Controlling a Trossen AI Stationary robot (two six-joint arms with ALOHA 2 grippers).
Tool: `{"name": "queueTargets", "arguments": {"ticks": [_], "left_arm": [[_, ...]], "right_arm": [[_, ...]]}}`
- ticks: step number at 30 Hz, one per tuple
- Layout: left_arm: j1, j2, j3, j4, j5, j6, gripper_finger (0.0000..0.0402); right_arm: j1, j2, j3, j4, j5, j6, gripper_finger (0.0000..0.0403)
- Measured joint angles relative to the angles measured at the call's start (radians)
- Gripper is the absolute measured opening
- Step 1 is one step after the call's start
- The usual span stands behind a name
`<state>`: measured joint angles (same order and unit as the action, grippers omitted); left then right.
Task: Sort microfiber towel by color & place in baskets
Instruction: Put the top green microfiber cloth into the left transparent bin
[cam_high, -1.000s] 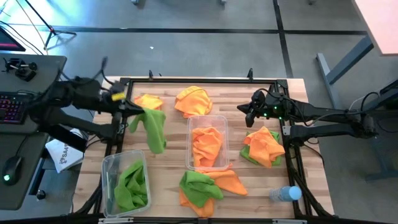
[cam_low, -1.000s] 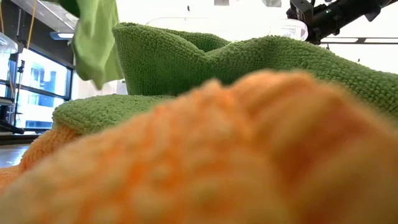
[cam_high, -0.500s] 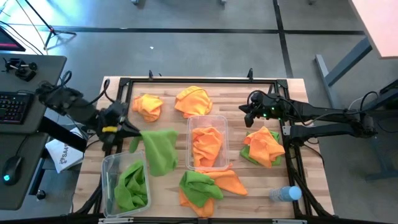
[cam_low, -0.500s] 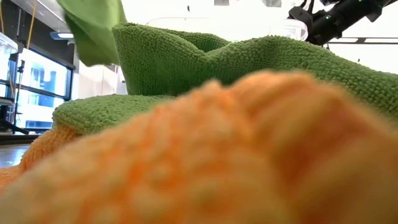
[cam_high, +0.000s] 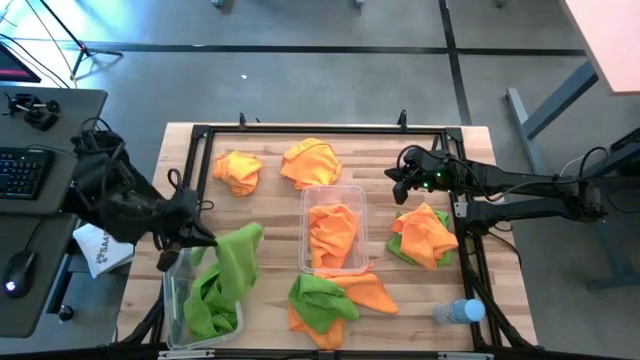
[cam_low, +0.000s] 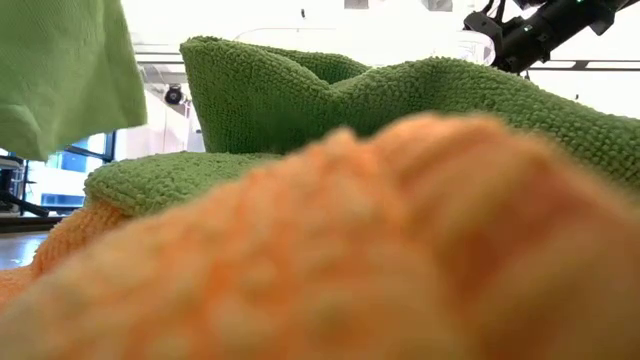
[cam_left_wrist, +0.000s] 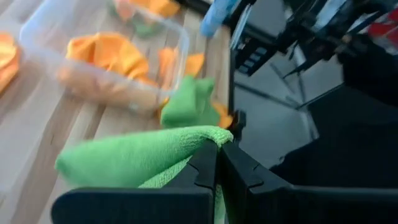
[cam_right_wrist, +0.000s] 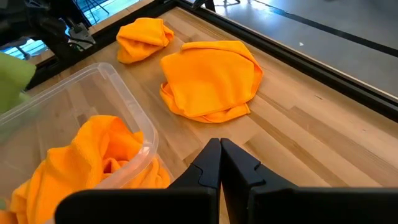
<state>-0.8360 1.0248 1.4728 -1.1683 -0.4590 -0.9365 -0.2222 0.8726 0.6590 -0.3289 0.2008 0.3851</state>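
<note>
My left gripper (cam_high: 197, 236) is shut on a green microfiber towel (cam_high: 236, 260) above the far right corner of the left basket (cam_high: 176, 268), which holds green towels (cam_high: 208, 300). The middle basket (cam_high: 334, 193) holds orange towels (cam_high: 332, 232). Two loose orange towels (cam_high: 238, 170) (cam_high: 311, 162) lie on the table at the far side. A green and orange pile (cam_high: 330, 298) lies near the front, and another (cam_high: 424, 236) at the right. My right gripper (cam_high: 400, 181) hovers shut with nothing in it, beyond the middle basket's far right corner. My left gripper pinches a folded edge of the green towel (cam_left_wrist: 210, 133) between its two fingers. The fingers slant down from the table's left side. The towel hangs slack below them (cam_low: 60, 75); whether its lower end touches the towels in the left basket I cannot tell.
A clear water bottle with a blue cap (cam_high: 458, 312) lies at the near right corner. A black frame (cam_high: 300, 130) runs round the wooden table. A desk with a keyboard (cam_high: 22, 172) stands left of the table.
My left gripper has swung from the table's far left toward the near edge, turning as it went and staying shut on the green towel. The towel has travelled with it, hanging, from beside the far orange towel to above the left basket.
</note>
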Motion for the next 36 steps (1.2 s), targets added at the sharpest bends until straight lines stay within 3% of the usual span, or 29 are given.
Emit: {"name": "queueTargets", "arguments": {"ticks": [5,11,18,24,36], "left_arm": [[-0.067,0.106,0.148,-0.194,0.033,-0.136,0.0],[-0.145,0.25,0.323,-0.398,0.223,-0.344,0.0],[-0.245,0.361,0.427,-0.402,0.462,-0.535,0.0],[-0.334,0.383,0.454,-0.403,0.6,-0.778,0.0],[-0.423,0.34,0.454,-0.403,0.608,-1.001,0.0]], "right_arm": [[0.0,0.0,0.0,0.0,-0.001,0.0,0.0],[0.0,0.0,0.0,0.0,-0.001,0.0,0.0],[0.0,0.0,0.0,0.0,-0.002,0.0,0.0],[0.0,0.0,0.0,0.0,-0.002,0.0,0.0],[0.0,0.0,0.0,0.0,-0.002,0.0,0.0]]}}
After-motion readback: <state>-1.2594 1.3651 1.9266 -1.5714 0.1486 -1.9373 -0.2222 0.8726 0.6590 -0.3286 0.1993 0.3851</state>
